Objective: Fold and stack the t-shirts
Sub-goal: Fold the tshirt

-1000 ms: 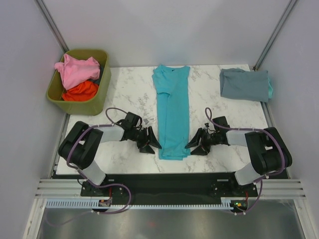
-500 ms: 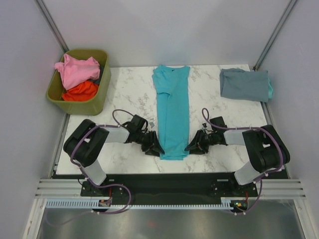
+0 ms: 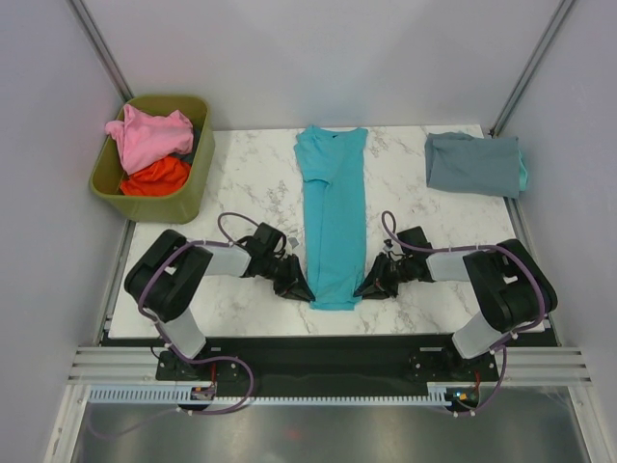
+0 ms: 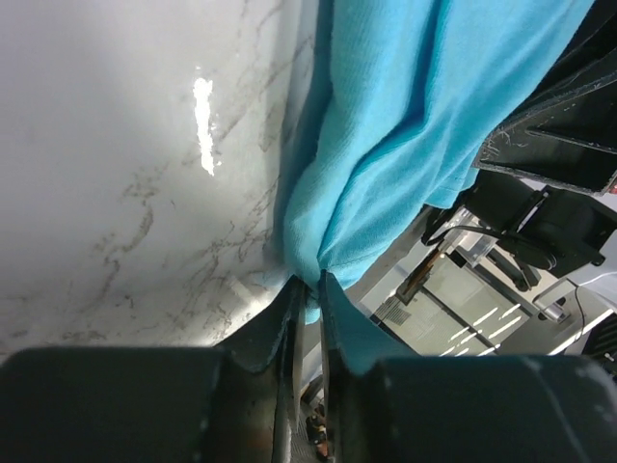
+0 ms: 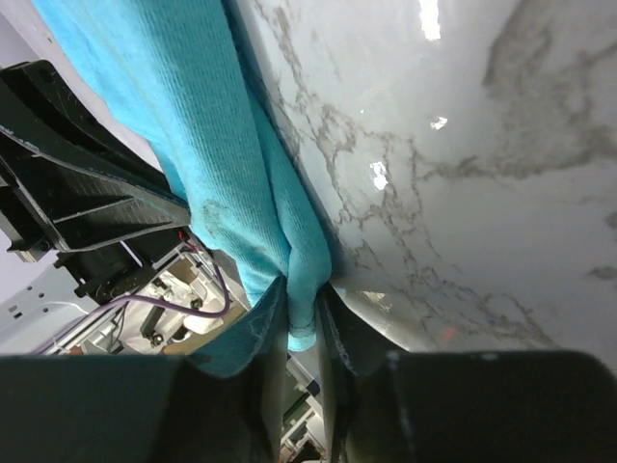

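A bright teal t-shirt, folded into a long narrow strip, lies down the middle of the marble table. My left gripper is shut on its near left hem corner. On the near right hem corner my right gripper is shut too. A grey-blue t-shirt lies folded at the far right of the table. A pink t-shirt and an orange-red t-shirt sit crumpled in the bin.
An olive-green plastic bin stands off the table's far left corner. Grey walls and metal posts close in the table on three sides. The arm bases and a black rail run along the near edge.
Both grippers moved inward to the teal shirt's near corners and closed on the cloth. The hem has bunched slightly narrower between them.
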Action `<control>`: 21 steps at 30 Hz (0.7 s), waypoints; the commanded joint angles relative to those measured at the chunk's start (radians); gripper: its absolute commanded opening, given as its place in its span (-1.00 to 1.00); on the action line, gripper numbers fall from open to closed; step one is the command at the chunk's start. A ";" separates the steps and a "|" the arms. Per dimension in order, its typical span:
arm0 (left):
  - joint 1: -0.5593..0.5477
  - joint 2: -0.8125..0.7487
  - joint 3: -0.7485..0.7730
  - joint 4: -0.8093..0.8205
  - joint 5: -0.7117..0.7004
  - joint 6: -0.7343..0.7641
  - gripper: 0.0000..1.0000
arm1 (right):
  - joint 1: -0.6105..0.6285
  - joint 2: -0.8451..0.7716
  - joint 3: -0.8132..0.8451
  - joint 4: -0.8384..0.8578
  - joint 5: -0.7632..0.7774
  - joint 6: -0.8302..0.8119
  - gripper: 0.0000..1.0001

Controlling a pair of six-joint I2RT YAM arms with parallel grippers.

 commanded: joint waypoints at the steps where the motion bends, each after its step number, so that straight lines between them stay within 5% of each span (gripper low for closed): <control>1: -0.009 0.019 0.010 0.018 -0.016 -0.014 -0.65 | 0.010 0.029 -0.002 -0.032 0.145 -0.034 -0.55; 8: -0.015 0.010 0.022 0.008 -0.021 0.001 -0.95 | 0.010 -0.006 -0.008 -0.047 0.156 -0.050 -1.00; 21: -0.016 -0.196 0.054 -0.100 -0.015 0.116 -0.96 | 0.004 -0.263 0.003 -0.171 0.191 -0.138 -1.00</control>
